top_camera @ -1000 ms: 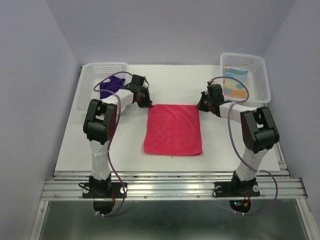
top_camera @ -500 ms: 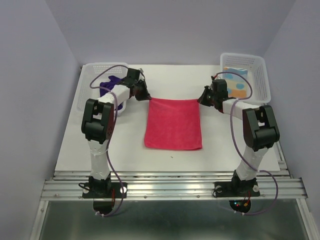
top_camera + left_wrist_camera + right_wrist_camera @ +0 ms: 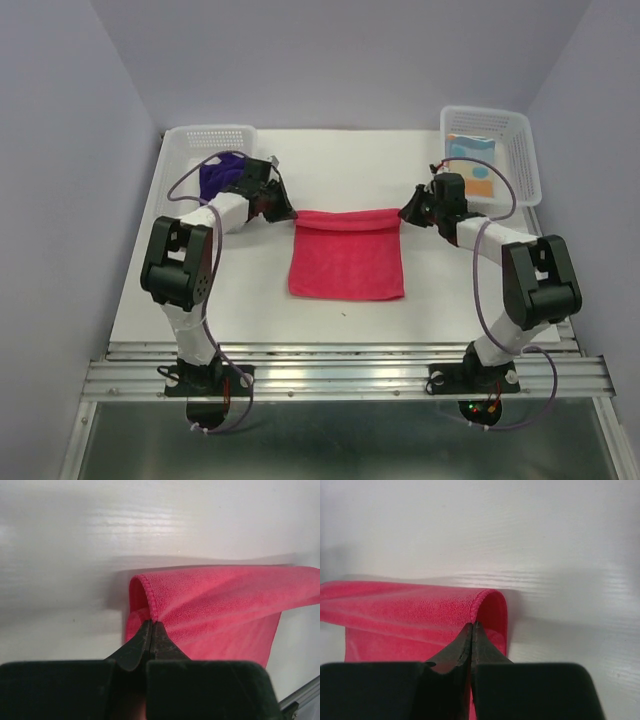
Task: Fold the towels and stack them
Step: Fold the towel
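Top external view: the pink towel lies mid-table between the two arms, with its far edge lifted and curling over toward the near side.
Grip, left: the left gripper has its fingers pressed together on the far left corner of the pink towel. The left wrist view shows the hem caught right at the tips.
Grip, right: the right gripper is clamped the same way on the far right corner, with the hem pinched at the tips.
Feel of the cloth: light, soft and limp, I'd say. It droops between the two held corners. The nap looks fuzzy, so it should not be slippery, and nothing about it can break.
Where to hold: at the corners on the hem, both at once, so the lifted edge runs straight when laid over onto the near edge.
Towels, counted: three. The pink one is on the table, the purple towel is bunched in the left basket, and the blue towel with orange blotches lies flat in the right basket.
Baskets, counted: two, white mesh, at the far corners.
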